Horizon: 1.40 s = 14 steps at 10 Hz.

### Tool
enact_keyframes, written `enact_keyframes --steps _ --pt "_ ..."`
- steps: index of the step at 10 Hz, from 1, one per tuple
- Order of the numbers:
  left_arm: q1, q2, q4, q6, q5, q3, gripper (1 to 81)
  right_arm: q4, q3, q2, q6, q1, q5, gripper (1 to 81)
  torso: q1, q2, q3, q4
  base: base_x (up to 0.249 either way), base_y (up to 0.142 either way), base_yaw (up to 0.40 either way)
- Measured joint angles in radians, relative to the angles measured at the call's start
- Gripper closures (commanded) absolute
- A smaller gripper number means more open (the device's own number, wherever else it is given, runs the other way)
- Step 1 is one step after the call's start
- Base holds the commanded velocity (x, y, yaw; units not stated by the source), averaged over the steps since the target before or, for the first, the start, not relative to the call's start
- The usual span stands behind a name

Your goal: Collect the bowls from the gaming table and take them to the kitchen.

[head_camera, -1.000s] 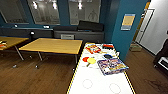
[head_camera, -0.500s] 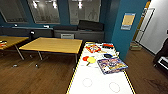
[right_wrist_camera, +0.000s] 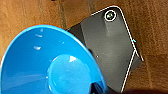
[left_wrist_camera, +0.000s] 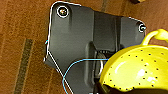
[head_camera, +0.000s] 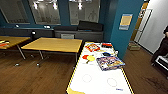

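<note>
A yellow-green bowl [left_wrist_camera: 140, 70] with small holes and a loop handle hangs over the wood floor in the left wrist view, with my left gripper [left_wrist_camera: 101, 88] shut on its rim. In the right wrist view a blue bowl [right_wrist_camera: 50, 65] is held the same way above the floor by my right gripper [right_wrist_camera: 97, 88]. Ahead in the head view stands the gaming table [head_camera: 100, 77], white with yellow edging. On it lie a red round thing [head_camera: 85, 57] and a yellow one [head_camera: 91, 58], too blurred to tell whether they are bowls.
Flat board-game boxes [head_camera: 110, 62] [head_camera: 92, 46] lie on the far half of the white table. Orange wood-topped tables [head_camera: 53, 44] [head_camera: 12, 41] stand to the left. A teal pillar [head_camera: 125, 30] and an open doorway [head_camera: 142, 22] are at the right, where a person [head_camera: 162, 47] stands.
</note>
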Motion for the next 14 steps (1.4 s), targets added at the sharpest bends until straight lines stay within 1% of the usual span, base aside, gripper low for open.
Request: enact_keyframes --steps 3,5,7,8,11,13,14 --pt "0.01 0.016 0.0 0.0 -0.002 -0.032 81.1 0.0 -0.001 -0.008 0.0 -0.003 0.0 81.1 0.0 0.0 0.0 0.0 -0.147 0.0 0.0" --pt "0.018 0.013 0.0 0.0 -0.002 -0.039 81.1 0.0 -0.001 -0.041 0.0 -0.003 0.0 81.1 0.0 0.0 0.0 0.0 -0.149 0.0 0.0" --pt "0.02 0.011 0.0 0.0 -0.001 -0.039 81.1 0.0 -0.003 -0.047 0.0 -0.003 -0.001 81.1 0.0 0.0 0.004 0.0 -0.149 0.0 0.0" --pt "0.021 0.013 0.0 0.0 -0.001 -0.039 81.1 -0.002 -0.003 -0.039 0.0 -0.003 -0.001 81.1 0.0 0.0 0.019 0.0 -0.15 0.0 0.0" --pt "0.026 0.013 0.0 0.001 -0.002 -0.039 81.1 -0.005 -0.003 -0.031 0.0 -0.009 -0.001 81.1 0.0 -0.001 0.092 0.0 -0.153 0.0 0.0" --pt "0.037 0.013 0.0 0.001 0.0 -0.039 81.1 -0.007 -0.003 -0.031 0.0 -0.017 -0.008 81.1 -0.002 -0.002 0.11 0.0 -0.157 0.0 0.0" --pt "0.037 0.014 0.0 0.002 0.0 -0.039 81.1 -0.007 -0.003 -0.031 0.0 -0.017 -0.009 81.1 -0.002 -0.002 0.109 0.0 -0.156 0.0 0.0"
